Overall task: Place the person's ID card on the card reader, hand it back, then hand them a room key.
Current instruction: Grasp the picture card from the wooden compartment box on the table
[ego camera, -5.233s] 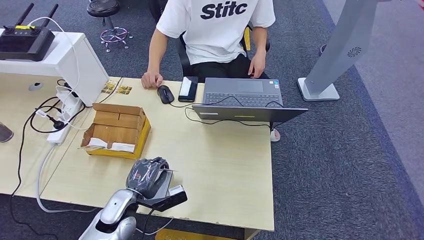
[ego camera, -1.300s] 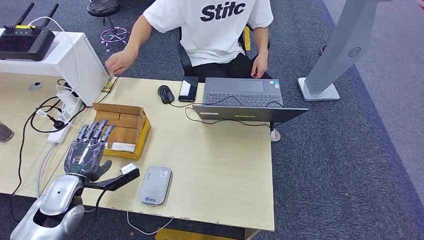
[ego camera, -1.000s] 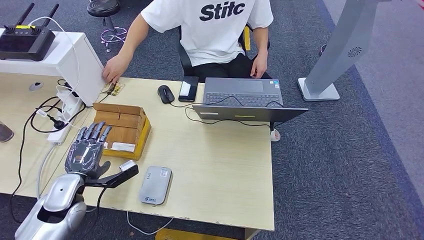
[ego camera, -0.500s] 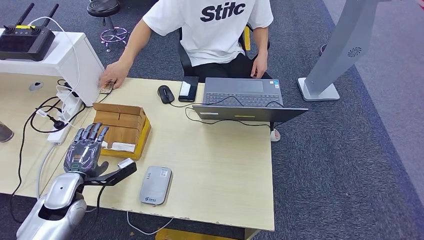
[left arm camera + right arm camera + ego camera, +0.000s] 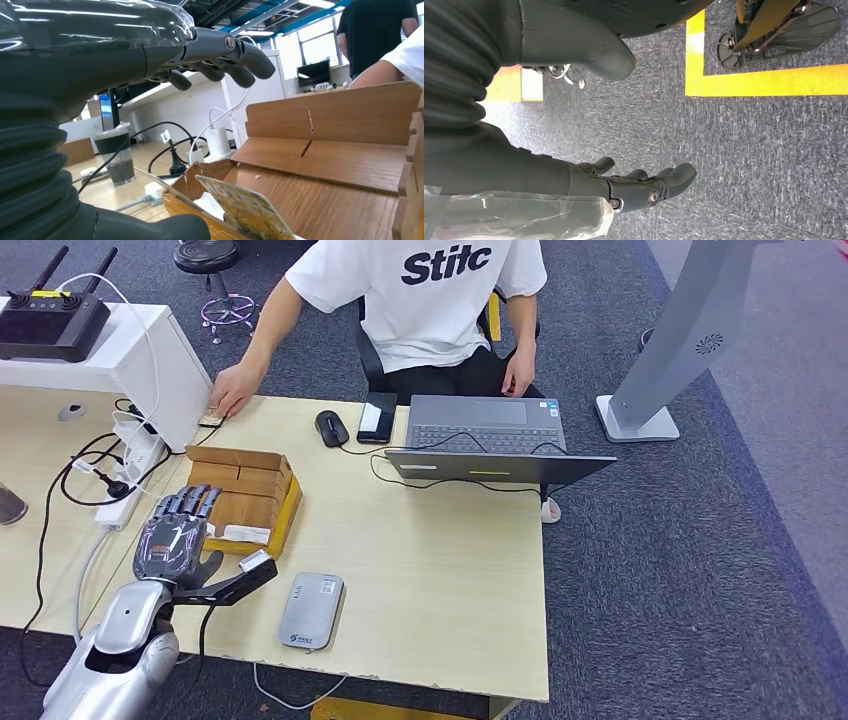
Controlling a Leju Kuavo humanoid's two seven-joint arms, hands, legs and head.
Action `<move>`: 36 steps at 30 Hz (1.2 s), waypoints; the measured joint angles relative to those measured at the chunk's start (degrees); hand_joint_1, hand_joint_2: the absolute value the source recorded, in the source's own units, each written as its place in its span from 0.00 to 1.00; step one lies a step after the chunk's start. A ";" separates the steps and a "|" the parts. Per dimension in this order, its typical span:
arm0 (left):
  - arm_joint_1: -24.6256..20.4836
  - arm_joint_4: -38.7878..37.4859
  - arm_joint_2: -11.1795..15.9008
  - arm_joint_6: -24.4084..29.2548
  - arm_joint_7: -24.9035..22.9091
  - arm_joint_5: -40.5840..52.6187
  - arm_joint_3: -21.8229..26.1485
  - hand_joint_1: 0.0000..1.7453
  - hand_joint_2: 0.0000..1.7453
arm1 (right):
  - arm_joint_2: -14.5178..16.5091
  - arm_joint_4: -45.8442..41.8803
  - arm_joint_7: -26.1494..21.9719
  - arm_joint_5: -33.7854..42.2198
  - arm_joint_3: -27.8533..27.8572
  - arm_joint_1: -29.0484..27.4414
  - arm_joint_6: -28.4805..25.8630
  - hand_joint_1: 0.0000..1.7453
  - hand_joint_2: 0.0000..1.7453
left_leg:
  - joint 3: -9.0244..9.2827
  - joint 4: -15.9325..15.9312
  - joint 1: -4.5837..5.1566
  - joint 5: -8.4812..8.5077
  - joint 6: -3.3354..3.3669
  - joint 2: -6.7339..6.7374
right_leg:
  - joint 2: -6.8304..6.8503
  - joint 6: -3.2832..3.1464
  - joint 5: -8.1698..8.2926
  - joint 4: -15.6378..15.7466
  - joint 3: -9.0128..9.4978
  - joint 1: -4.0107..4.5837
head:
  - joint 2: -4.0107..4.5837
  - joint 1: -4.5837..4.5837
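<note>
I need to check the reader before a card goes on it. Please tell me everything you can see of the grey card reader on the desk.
The card reader is a flat, light grey slab with rounded corners, plastic by its look. It lies flat near the front edge of the wooden desk, with a small white label and faint markings on top. No card lies on it. No cable leaves its near end. The left robot hand hovers by the front of the open box, not touching the reader.
</note>
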State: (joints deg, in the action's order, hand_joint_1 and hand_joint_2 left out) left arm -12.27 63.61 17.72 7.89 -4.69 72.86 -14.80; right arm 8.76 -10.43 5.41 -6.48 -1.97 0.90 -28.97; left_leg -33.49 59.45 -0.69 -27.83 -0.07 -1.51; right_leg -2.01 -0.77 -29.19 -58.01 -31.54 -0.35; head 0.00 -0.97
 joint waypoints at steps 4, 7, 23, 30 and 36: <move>-0.34 -0.92 -0.55 0.50 0.33 -0.10 0.37 0.20 1.00 | 0.00 0.00 0.01 -0.09 0.00 0.00 0.03 0.00 1.00 | 0.00 0.00 0.00 0.00 0.00 0.00 | -0.01 0.00 0.00 0.00 -0.01 0.00 | 0.00 -0.01; -0.78 -1.79 -1.02 0.75 0.89 -0.43 0.52 0.25 1.00 | -0.01 0.00 0.03 -0.30 0.00 0.02 0.13 0.00 1.00 | 0.00 0.00 0.00 0.00 0.00 0.00 | 0.00 0.00 0.00 0.00 0.00 0.00 | 0.00 -0.01; -2.13 -6.13 -3.15 0.97 1.34 -0.60 0.65 0.39 1.00 | -0.03 0.00 0.36 -0.81 0.00 0.08 0.23 0.00 1.00 | 0.00 0.01 0.00 0.00 0.00 0.00 | 0.00 0.00 0.00 0.00 -0.01 0.00 | 0.00 0.00; -2.19 -7.35 -3.52 1.33 1.92 -0.69 0.66 0.60 1.00 | -0.04 0.00 0.32 -0.95 0.00 0.09 0.73 0.00 1.00 | 0.00 0.01 0.00 0.00 0.00 0.00 | 0.00 0.00 0.00 0.00 0.00 0.00 | 0.00 0.00; -2.26 -8.16 -3.83 1.73 2.26 -0.71 0.65 0.81 1.00 | -0.07 0.00 0.32 -1.03 0.00 0.10 0.77 0.00 1.00 | 0.00 0.01 0.00 0.00 0.00 0.00 | 0.00 0.00 0.00 0.00 -0.01 0.00 | 0.00 0.00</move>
State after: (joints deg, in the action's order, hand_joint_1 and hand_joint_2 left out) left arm -14.53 55.46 13.89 9.62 -2.43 72.15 -14.15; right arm 8.70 -10.43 5.73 -7.51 -1.97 1.00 -28.20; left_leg -33.49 59.46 -0.70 -27.83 -0.07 -1.50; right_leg -2.02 -0.77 -29.18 -58.01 -31.54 -0.35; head 0.00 -0.97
